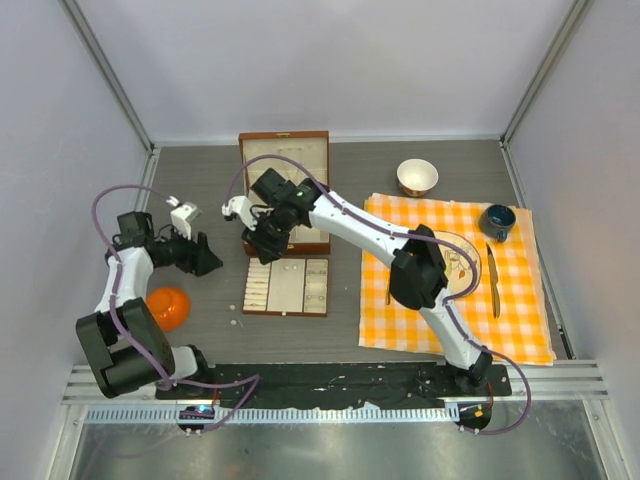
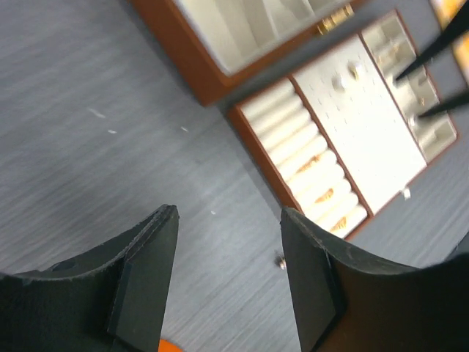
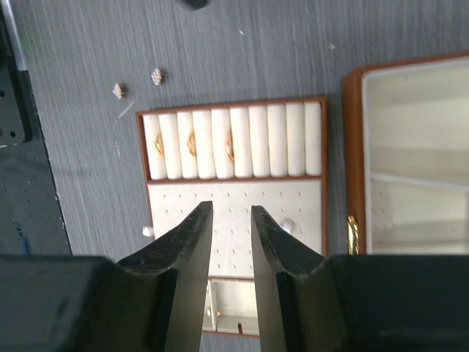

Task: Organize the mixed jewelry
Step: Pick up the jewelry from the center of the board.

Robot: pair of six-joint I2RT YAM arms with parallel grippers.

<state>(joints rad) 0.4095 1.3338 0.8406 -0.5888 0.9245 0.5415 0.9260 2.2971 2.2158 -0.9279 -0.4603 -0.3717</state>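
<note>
The open brown jewelry box lies mid-table, its cream-lined tray (image 1: 285,314) in front of the raised lid (image 1: 285,165). Three gold rings (image 3: 192,143) sit in the tray's ring rolls (image 3: 249,139), and two pale studs rest on the perforated panel. Two loose pieces (image 3: 119,91) lie on the grey table beside the tray, and the left wrist view shows one tiny stud (image 2: 280,261) near that finger. My right gripper (image 3: 231,213) hovers over the tray, jaws slightly apart and empty. My left gripper (image 2: 229,213) hangs open left of the tray (image 2: 270,155), holding nothing.
An orange object (image 1: 168,305) sits by the left arm. A yellow checked cloth (image 1: 520,320) on the right carries a plate (image 1: 465,250), gold cutlery (image 1: 493,280) and a blue cup (image 1: 496,220). A small bowl (image 1: 417,177) stands behind it.
</note>
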